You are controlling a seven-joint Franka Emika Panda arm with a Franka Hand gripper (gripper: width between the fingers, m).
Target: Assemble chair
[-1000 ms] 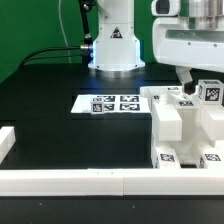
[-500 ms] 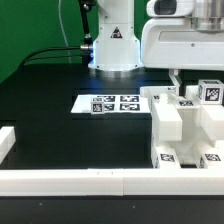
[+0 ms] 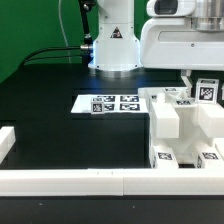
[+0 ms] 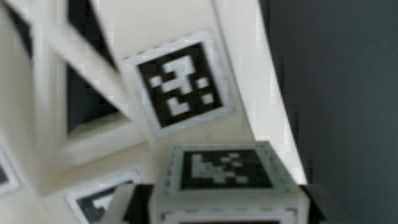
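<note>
Near rail: a long white border rail (image 3: 80, 182) lies along the table's near edge, with a short white block (image 3: 6, 143) at the near corner on the exterior view's left.
Table: black top (image 3: 60, 125), green backdrop beyond its far edge.
Chair parts: white blocky pieces (image 3: 185, 135) are clustered at the table's near corner on the exterior view's right, touching the near rail.
Chair orientation: the cluster's long axis appears to run from the near edge toward the far edge; a boxy upright piece (image 3: 166, 122) stands at its side toward the table's middle, and tags face up on the low pieces in front (image 3: 167, 158).
Tagged block: a small white piece with a tag (image 3: 205, 90) stands upright at the far end of the cluster, its tag facing the camera; in the wrist view a tagged piece (image 4: 183, 85) fills the frame, tilted.
Marker board: flat white sheet with tags (image 3: 108, 103), just beside the chair parts, toward the table's middle.
Arm: the white wrist housing (image 3: 180, 42) hangs over the far end of the cluster, pointing down; the base (image 3: 115, 45) stands at the far edge.
Claw: gripper's fingers stand on both sides of the tagged block; how wide the jaws stand and whether they hold anything, I cannot tell.
</note>
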